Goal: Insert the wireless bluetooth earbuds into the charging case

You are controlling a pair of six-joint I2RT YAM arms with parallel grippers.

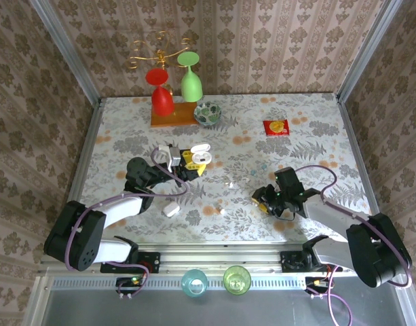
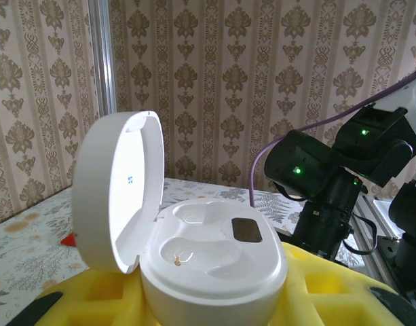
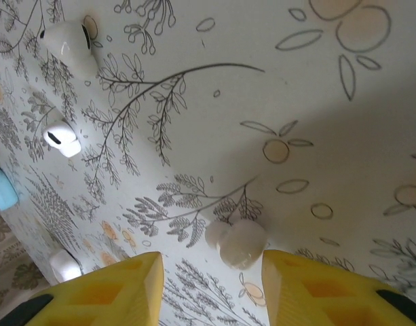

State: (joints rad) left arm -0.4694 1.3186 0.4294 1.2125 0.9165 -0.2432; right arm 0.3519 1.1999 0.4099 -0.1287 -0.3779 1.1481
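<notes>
Right claw (image 3: pixel 211 261) straddles one earbud; left claw (image 1: pixel 193 163) holds the case.
My right claw is spread either side of a small glossy whitish plastic earbud (image 3: pixel 236 243), which lies near the near edge of the floral-patterned table (image 1: pixel 316 136), right of middle. I judge the earbud light, hard, rounded and slippery, so I'd pinch gently across its fat body. My left claw pinches the white pebble-shaped plastic charging case (image 2: pixel 214 265), lid up.

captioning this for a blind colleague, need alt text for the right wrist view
A small whitish earbud lies on the floral table between the open yellow fingers of the right gripper. A second earbud and a third earbud lie apart from it at upper left.
</notes>
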